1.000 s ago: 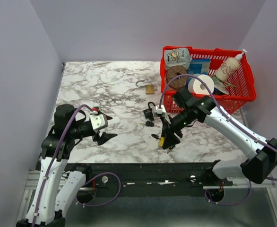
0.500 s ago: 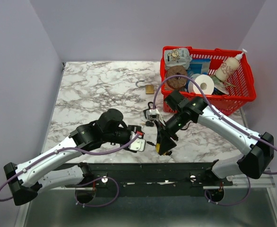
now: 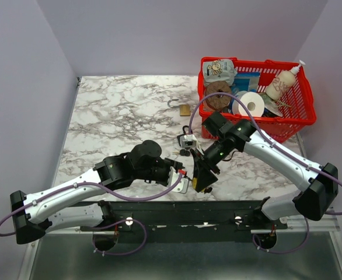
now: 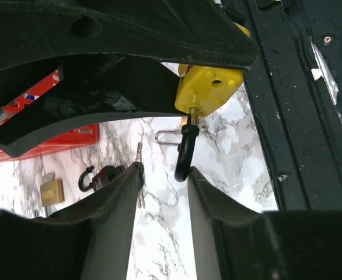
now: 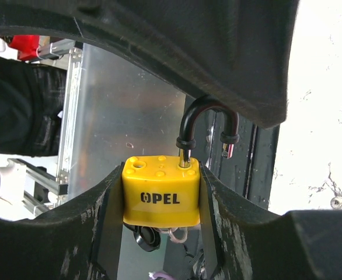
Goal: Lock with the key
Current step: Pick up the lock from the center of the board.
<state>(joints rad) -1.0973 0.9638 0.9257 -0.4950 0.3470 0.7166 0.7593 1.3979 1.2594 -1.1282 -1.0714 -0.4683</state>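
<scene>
— Swung in from 9 o'clock, my left gripper (image 4: 164, 172) is narrower yet unclenched, shackle (image 4: 184, 153) at its tips.
— My right gripper (image 5: 159, 175) clamps the yellow padlock (image 5: 159, 201) at the surface's (image 3: 118, 111) 6 o'clock edge, key (image 5: 143, 236) underneath.

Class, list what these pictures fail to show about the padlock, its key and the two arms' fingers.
Right wrist view: the yellow plastic padlock hides its own keyhole; only a black key head peeks out below.
Left wrist view: depth is unclear, so the black curved shackle may sit between the left fingers or beyond them.
Top view: the right fingers cover the padlock; the small dark keys are too small.
</scene>
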